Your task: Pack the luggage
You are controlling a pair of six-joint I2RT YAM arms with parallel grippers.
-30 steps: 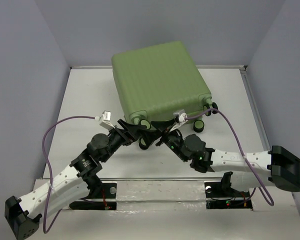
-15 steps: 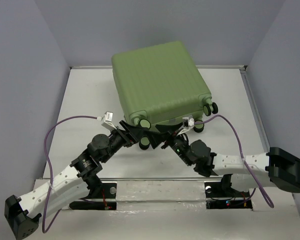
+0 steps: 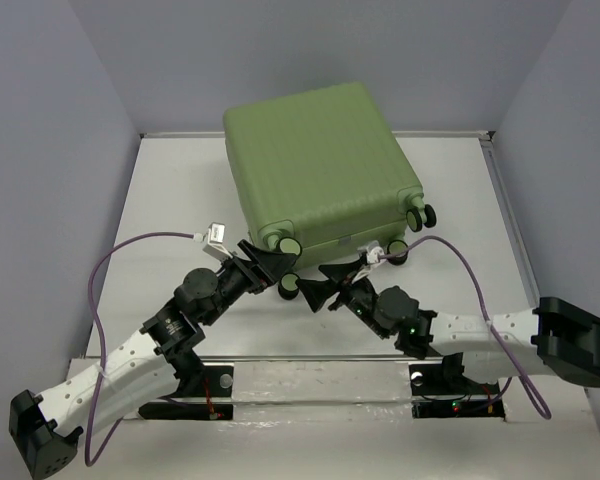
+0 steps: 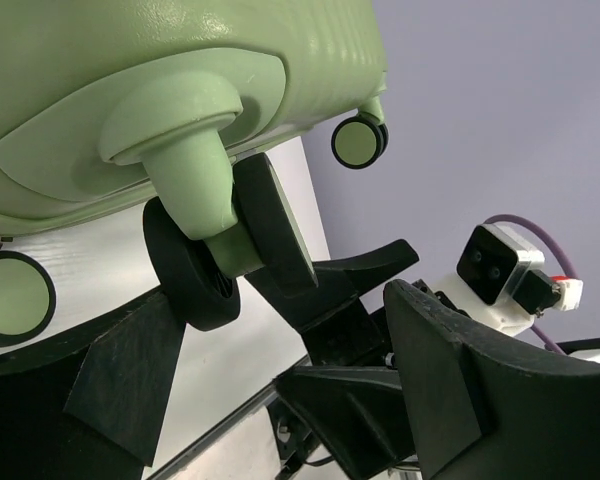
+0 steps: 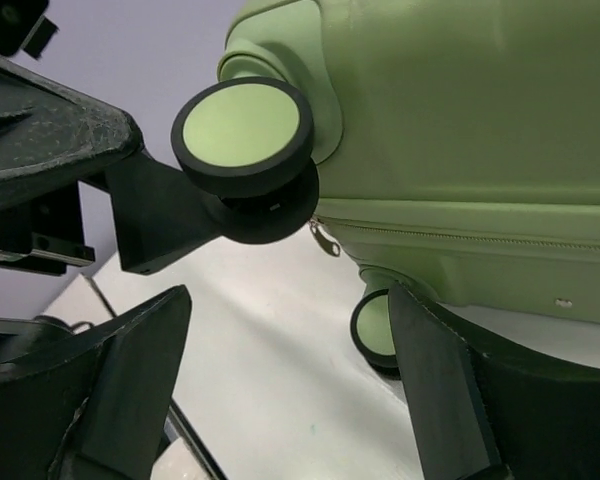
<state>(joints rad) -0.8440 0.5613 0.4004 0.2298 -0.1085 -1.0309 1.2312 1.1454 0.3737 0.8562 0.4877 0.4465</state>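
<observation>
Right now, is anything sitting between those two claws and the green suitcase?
Nothing visible does. The left gripper is open, with a caster wheel at the luggage's near edge already between its fingers. The right gripper, also open, faces the same edge with another caster wheel just ahead.

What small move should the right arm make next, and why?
Probably ease the right gripper forward onto the lower caster wheel and close on it: the suitcase is shut, the gripper is open, and the wheel is just ahead of it.
</observation>
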